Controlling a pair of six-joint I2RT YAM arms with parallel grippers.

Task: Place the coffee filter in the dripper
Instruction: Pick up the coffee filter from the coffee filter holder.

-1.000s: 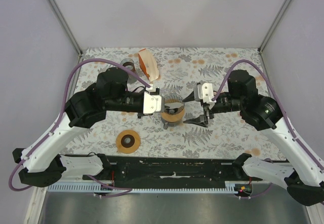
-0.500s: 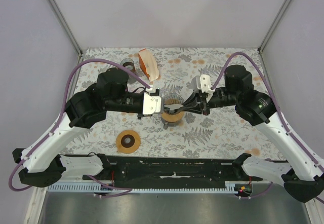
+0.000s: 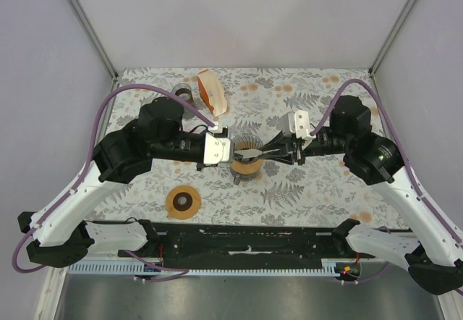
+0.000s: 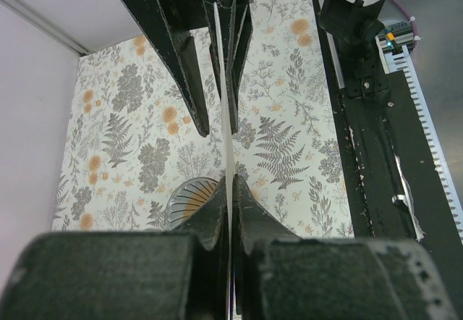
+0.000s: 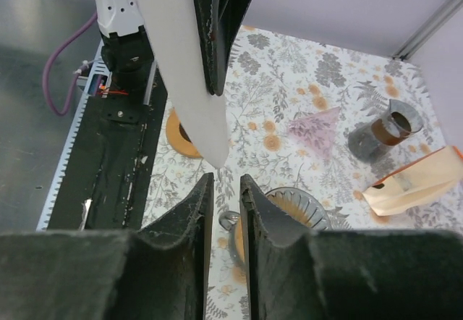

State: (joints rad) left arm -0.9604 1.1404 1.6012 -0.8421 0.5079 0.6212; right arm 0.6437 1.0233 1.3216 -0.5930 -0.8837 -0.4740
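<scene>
Since 1.0 s ago the right gripper point(image 3: 269, 150) has gone from wide-spread to a narrow gap and has stayed about in place. I see no change in the left arm.

Coffee filter point(image 5: 184, 81): folded flat, pinched in the left gripper point(image 4: 230, 190), which is clamped tight on it. In the left wrist view I see it edge-on, a thin white line running up mid-frame from between the fingers.

In the right wrist view its pointed end hangs just above the slot between the right fingers, which stand slightly apart. I cannot tell whether paper and fingertips touch.

In the overhead view both grippers meet at centre frame. The filter is held above the dripper point(image 3: 246, 164), not seated in it. The dripper stands upright on the floral table point(image 3: 318, 190).

Outward: an orange disc point(image 3: 183, 202) lies lower left of the dripper. An orange pouch point(image 3: 212, 92) and a grey cup point(image 3: 184, 93) sit side by side toward the upper left.
</scene>
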